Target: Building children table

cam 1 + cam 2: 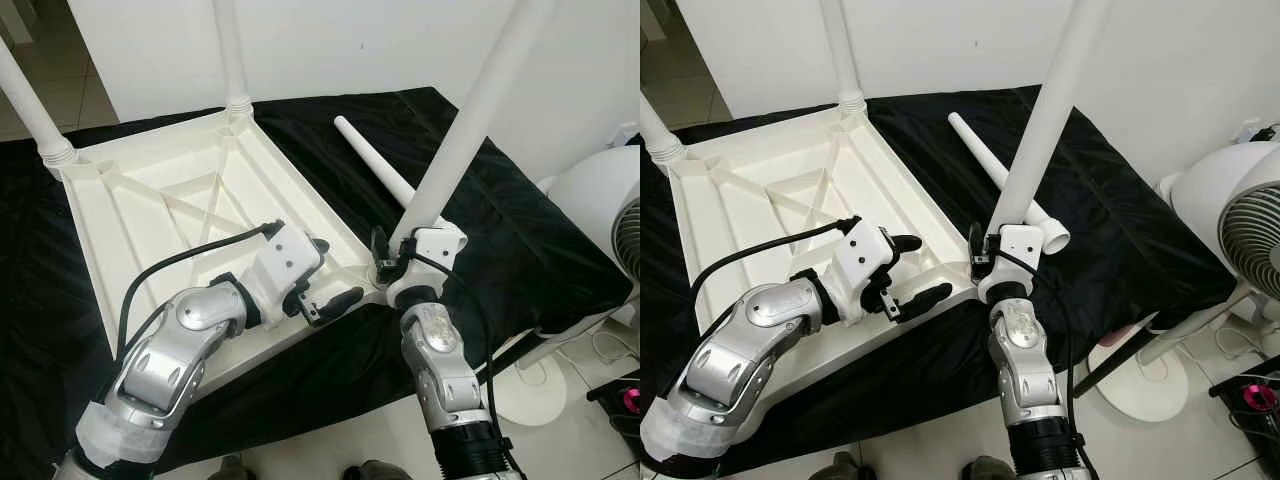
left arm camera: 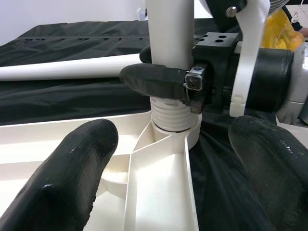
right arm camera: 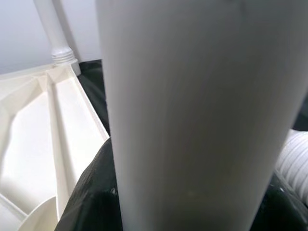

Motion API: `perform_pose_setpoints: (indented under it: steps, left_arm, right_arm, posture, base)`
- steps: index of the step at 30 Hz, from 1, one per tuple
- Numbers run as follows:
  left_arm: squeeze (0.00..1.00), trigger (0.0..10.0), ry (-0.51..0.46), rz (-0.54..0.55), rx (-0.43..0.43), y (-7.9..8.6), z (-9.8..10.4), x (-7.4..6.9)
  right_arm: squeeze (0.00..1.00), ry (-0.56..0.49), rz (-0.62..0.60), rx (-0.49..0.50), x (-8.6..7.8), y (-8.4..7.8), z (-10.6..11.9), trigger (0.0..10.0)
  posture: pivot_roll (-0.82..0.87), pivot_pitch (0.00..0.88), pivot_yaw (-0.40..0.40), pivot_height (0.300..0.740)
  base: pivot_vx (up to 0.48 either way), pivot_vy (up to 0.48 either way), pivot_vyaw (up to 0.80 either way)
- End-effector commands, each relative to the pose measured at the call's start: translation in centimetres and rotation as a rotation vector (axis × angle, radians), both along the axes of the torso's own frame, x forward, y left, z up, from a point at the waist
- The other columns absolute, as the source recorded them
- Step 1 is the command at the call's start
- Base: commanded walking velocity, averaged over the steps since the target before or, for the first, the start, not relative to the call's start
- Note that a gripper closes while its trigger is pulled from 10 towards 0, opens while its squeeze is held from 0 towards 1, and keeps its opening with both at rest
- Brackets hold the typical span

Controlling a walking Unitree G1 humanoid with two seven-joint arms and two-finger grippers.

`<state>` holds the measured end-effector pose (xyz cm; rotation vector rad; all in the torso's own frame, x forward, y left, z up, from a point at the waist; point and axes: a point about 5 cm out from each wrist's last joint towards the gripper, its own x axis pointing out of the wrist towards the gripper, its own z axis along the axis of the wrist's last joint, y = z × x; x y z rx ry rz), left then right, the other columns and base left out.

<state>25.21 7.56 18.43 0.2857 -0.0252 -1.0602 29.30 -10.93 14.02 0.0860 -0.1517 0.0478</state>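
**With the third leg at its socket, your right claw grips it and the left stands spread beside it**

While the tabletop (image 1: 180,210) lies upside down on the black cloth (image 1: 520,230), you have two legs standing in its far corners: one at the far left (image 1: 30,105) and one at the far middle (image 1: 232,60). Your third leg (image 1: 470,120) stands at the near right corner, leaning slightly right. Its threaded end sits in the corner socket (image 2: 171,130), with several threads showing above the rim.

Your right claw (image 1: 390,255) is clamped round this leg just above the socket. One finger (image 2: 154,82) wraps across the front of the shaft, and the right wrist view looks at the leg side-on from close by.

Your left claw (image 1: 325,280) sits over the near edge of the tabletop, just left of the same corner, pointing at the socket. Its fingers (image 2: 72,178) are spread wide and hold nothing. The socket and leg base lie beyond their tips, in line with the gap between them.

You have a fourth leg (image 1: 375,160) lying loose on the cloth behind the right claw, well apart from the left one. A white fan (image 1: 1240,230) stands on the floor to your right.
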Motion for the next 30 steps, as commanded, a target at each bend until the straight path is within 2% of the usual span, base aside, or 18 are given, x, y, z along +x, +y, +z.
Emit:
perform_pose_setpoints:
  steps: [1,8,9,11,12,13,16,18,19,25,28,30]
  left_arm:
    - [0.00,10.0,-0.023,0.028,-0.008,-0.1,0.3,0.1]
    - [0.00,10.0,-0.033,0.038,-0.048,-0.4,0.9,0.4]
    - [0.00,10.0,-0.005,0.035,-0.091,-0.5,1.3,0.6]
    - [0.00,10.0,0.016,0.031,-0.120,-0.5,1.6,0.7]
    - [1.00,10.0,0.038,0.023,-0.157,-0.4,1.9,0.8]
    - [1.00,10.0,0.038,0.023,-0.157,-0.4,1.9,0.8]
    - [1.00,10.0,0.008,0.052,-0.215,-0.1,3.5,1.5]
    - [1.00,10.0,0.008,0.052,-0.215,-0.1,3.5,1.5]
    - [0.00,10.0,-0.003,0.073,-0.247,-0.2,4.3,2.1]
    - [0.00,10.0,-0.027,0.065,-0.298,0.1,5.6,2.8]
    - [0.00,10.0,-0.027,0.065,-0.298,0.1,5.6,2.8]
    - [0.00,10.0,-0.044,0.057,-0.294,0.6,6.0,2.9]
  right_arm:
    - [0.00,0.001,0.041,-0.037,-0.1,0.6,-0.4,10.0]
    - [0.00,-0.097,0.096,-0.082,-0.1,0.7,1.7,10.0]
    - [0.00,-0.146,0.135,-0.095,-0.3,0.6,3.1,10.0]
    - [0.00,-0.177,0.159,-0.103,-0.4,0.5,4.0,10.0]
    - [0.00,-0.204,0.185,-0.110,-0.5,0.4,4.9,10.0]
    - [0.00,-0.204,0.185,-0.110,-0.5,0.4,4.9,10.0]
    - [0.00,-0.241,0.274,-0.140,-0.5,0.1,6.9,10.0]
    - [0.00,-0.241,0.274,-0.140,-0.5,0.1,6.9,10.0]
    - [0.00,-0.249,0.327,-0.163,-0.3,-0.1,7.6,10.0]
    - [0.00,-0.215,0.368,-0.222,0.3,-1.4,7.7,10.0]
    - [0.00,-0.215,0.368,-0.222,0.3,-1.4,7.7,10.0]
    - [0.00,-0.176,0.337,-0.187,0.7,-2.5,7.5,10.0]
  posture:
    - [-0.06,0.023,0.005,0.740]
    - [-0.06,0.024,0.001,0.740]
    - [-0.07,0.025,0.000,0.740]
    - [-0.07,0.025,0.000,0.740]
    - [-0.07,0.025,0.000,0.740]
    - [-0.07,0.025,0.000,0.740]
    - [-0.08,0.027,-0.001,0.740]
    - [-0.08,0.027,-0.001,0.740]
    - [-0.08,0.024,-0.003,0.740]
    - [-0.09,0.018,0.003,0.740]
    - [-0.09,0.018,0.003,0.740]
    - [-0.10,0.018,0.004,0.740]
  base:
    - [0.000,0.000,0.00]
    - [0.000,0.000,0.00]
    - [0.000,0.000,0.00]
    - [0.000,0.000,0.00]
    - [0.000,0.000,0.00]
    - [0.000,0.000,0.00]
    - [0.000,0.000,0.00]
    - [0.000,0.000,0.00]
    - [0.000,0.000,0.00]
    - [0.000,0.000,0.00]
    - [0.000,0.000,0.00]
    - [0.000,0.000,0.00]
